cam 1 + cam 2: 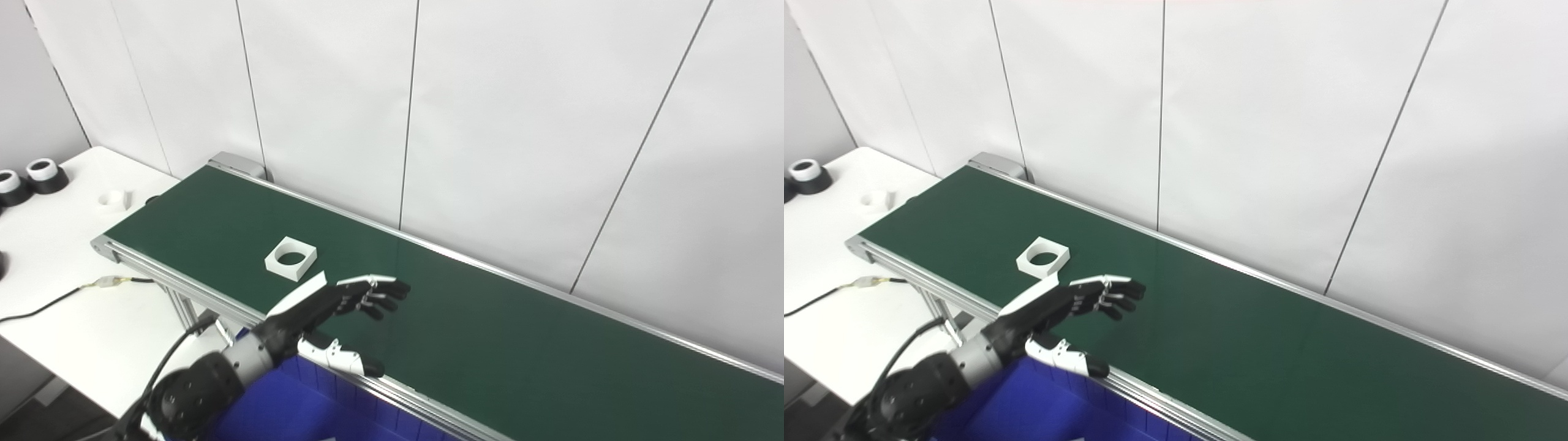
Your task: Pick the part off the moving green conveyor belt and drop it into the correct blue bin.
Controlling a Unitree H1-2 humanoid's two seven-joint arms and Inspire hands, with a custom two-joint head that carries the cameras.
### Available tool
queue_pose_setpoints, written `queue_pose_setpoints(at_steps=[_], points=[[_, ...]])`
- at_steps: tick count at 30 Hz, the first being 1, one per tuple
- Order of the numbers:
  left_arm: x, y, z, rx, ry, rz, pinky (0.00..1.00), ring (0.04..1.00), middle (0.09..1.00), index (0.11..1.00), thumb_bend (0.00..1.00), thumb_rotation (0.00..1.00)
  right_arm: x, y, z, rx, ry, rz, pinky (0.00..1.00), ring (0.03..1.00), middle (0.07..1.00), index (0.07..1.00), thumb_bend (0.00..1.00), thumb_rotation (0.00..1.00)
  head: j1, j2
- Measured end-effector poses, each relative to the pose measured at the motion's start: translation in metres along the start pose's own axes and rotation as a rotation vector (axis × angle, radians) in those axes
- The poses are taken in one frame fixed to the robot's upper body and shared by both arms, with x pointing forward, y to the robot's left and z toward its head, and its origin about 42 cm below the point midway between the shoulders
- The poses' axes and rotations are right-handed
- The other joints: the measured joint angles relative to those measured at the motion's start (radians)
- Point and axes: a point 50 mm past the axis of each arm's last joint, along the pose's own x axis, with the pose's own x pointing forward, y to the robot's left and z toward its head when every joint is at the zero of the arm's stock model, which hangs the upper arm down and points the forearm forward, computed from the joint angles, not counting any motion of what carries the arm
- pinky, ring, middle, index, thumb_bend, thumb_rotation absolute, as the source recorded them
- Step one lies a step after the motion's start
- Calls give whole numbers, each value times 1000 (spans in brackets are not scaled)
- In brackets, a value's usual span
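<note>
A white square part (291, 258) with a round hole is seen lying flat on the green conveyor belt (490, 331), left of centre. A blue bin (288, 407) is seen at the bottom edge, open.

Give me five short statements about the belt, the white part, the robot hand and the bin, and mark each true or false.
1. The white square part lies on the green conveyor belt. True.
2. The left robot hand grips the part. False: it is open over the belt, apart from the part.
3. The part has a round hole through it. True.
4. The blue bin sits on the far side of the belt, against the wall. False: it is on the near side, under the arm.
5. The right robot hand reaches over the belt. False: it is not in view.
</note>
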Motion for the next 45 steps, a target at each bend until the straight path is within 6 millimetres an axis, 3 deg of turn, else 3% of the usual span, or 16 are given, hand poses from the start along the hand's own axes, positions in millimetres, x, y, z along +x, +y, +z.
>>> queue_pose_setpoints(at_steps=[5,7,12,17,24,33,38,45], points=[[14,22,4,63,-2,-4,728,802,855,850,798,410,3,6,1,15,-12,-5,637,717,790,887,409,570,-6,-3],[25,23,8,78,-18,-18,719,802,852,847,798,388,-2,5,-6,10,16,-2,637,718,790,884,411,574,-9,-3],[41,30,10,148,-6,-36,748,804,846,834,795,312,-3,-13,-1,-30,-4,-14,641,722,793,882,420,582,-12,0],[50,33,0,170,42,-51,758,812,850,838,782,283,-3,-3,-2,-7,-3,-3,637,719,791,881,413,574,-15,2],[56,52,-5,246,85,-37,755,815,855,846,776,284,4,10,4,22,-32,-3,637,720,790,883,417,573,-18,14],[64,57,-12,249,110,-65,767,819,857,839,779,257,-2,-2,4,-10,-25,-6,644,725,793,882,433,586,-21,25],[63,60,-25,272,167,-100,778,827,862,845,793,273,-2,-3,6,-13,-30,-3,649,729,798,887,427,584,-25,34],[65,68,-37,335,232,-123,818,875,879,856,806,198,-3,-1,9,-10,-36,-5,655,732,798,885,437,587,-21,41]])
